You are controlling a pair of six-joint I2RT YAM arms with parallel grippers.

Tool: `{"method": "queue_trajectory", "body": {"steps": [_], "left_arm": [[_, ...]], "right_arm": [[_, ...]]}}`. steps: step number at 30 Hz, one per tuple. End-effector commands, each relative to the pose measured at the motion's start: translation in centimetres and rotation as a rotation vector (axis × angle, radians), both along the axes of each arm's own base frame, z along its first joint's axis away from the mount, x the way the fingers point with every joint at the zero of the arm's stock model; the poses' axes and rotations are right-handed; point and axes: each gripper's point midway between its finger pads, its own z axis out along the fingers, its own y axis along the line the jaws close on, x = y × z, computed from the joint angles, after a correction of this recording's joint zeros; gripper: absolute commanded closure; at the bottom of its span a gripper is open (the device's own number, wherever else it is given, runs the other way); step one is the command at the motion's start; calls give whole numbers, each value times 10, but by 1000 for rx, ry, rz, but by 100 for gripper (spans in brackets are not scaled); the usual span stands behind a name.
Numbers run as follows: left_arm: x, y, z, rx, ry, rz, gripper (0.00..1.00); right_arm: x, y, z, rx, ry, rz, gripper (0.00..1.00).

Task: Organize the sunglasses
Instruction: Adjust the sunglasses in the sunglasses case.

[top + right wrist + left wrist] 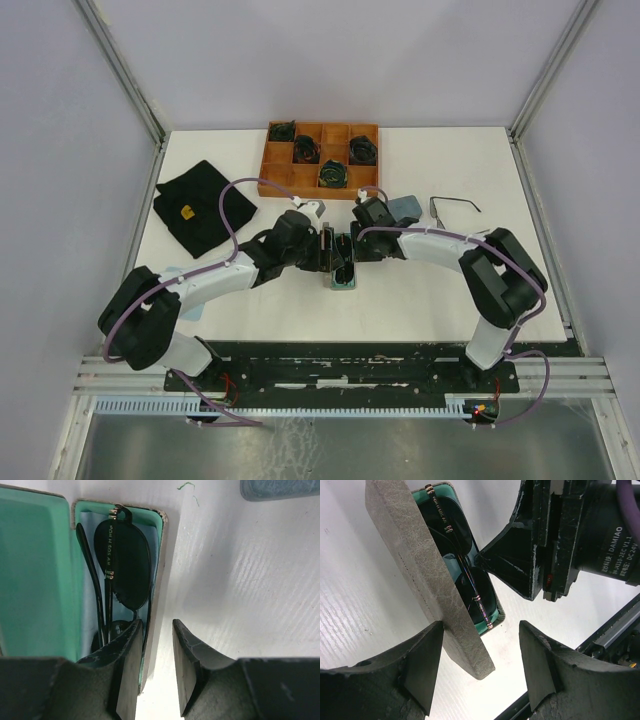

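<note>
One pair of sunglasses (pixel 125 565) lies folded inside an open grey case (pixel 342 272) with teal lining at the table's middle. In the left wrist view the same sunglasses (pixel 465 565) show behind the raised grey lid (pixel 420 575). My left gripper (pixel 482 665) is open; the lid's end stands between its fingers, close to the left one. My right gripper (pixel 156 665) straddles the case's right wall (pixel 159 580): one finger inside against the wall, the other outside with a gap, so it is open. A second pair of sunglasses (pixel 455 206) lies unfolded on the table at the right.
A blue case (pixel 405 205) lies shut just behind the right gripper (pixel 350 245). A wooden compartment tray (pixel 320 185) with dark green coiled bundles (pixel 332 174) stands at the back. A black cloth (pixel 200 205) lies at the left. The two wrists nearly touch over the case.
</note>
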Motion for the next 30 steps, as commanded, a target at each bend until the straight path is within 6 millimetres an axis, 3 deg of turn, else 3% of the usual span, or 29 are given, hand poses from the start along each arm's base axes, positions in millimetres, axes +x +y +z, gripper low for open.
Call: {"method": "queue_trajectory", "body": {"steps": [1, 30], "left_arm": [[6, -7, 20, -45, -45, 6, 31], [7, -11, 17, -42, -37, -12, 35]], "right_arm": [[13, 10, 11, 17, -42, 13, 62], [2, 17, -21, 5, 59, 53, 59]]}}
